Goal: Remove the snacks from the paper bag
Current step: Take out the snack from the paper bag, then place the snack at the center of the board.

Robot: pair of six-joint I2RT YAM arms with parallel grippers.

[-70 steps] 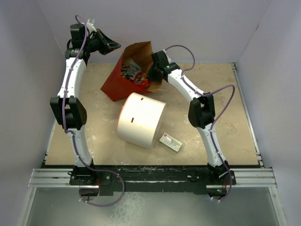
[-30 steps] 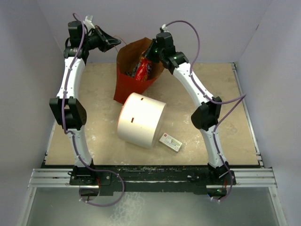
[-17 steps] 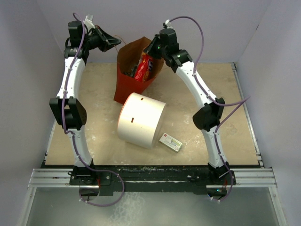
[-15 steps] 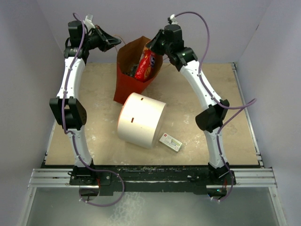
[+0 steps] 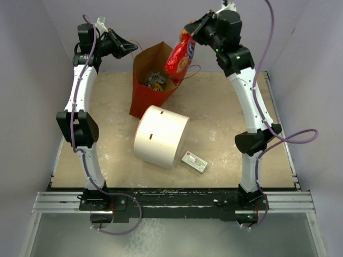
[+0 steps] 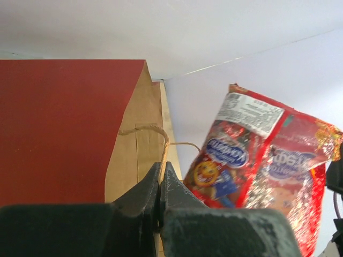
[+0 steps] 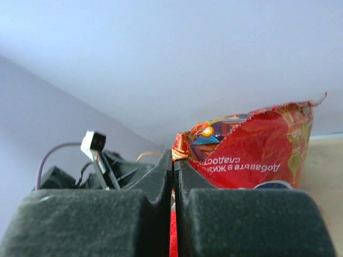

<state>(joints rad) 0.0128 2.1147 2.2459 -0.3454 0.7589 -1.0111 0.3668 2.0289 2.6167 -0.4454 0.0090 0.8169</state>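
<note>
Seen from above, the right hand (image 5: 188,28) grips the top of the red cookie bag (image 5: 181,53), which hangs over the paper bag (image 5: 144,96) at the far side of the desk (image 5: 225,123). Smaller snacks (image 5: 154,80) lie inside the paper bag. The left hand (image 5: 134,51) is at the bag's far left rim.

The left wrist camera shows its fingers pinched together on the thin handle (image 6: 140,130).

The right wrist camera shows its fingers clamped on the cookie bag's edge.

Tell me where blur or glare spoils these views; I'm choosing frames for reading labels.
Left wrist: the left gripper is a soft dark blur up close, and glare speckles the shiny red cookie bag. Right wrist: the right gripper is blurred, the bag's print legible. Top external: even light, faint shadows.
</note>
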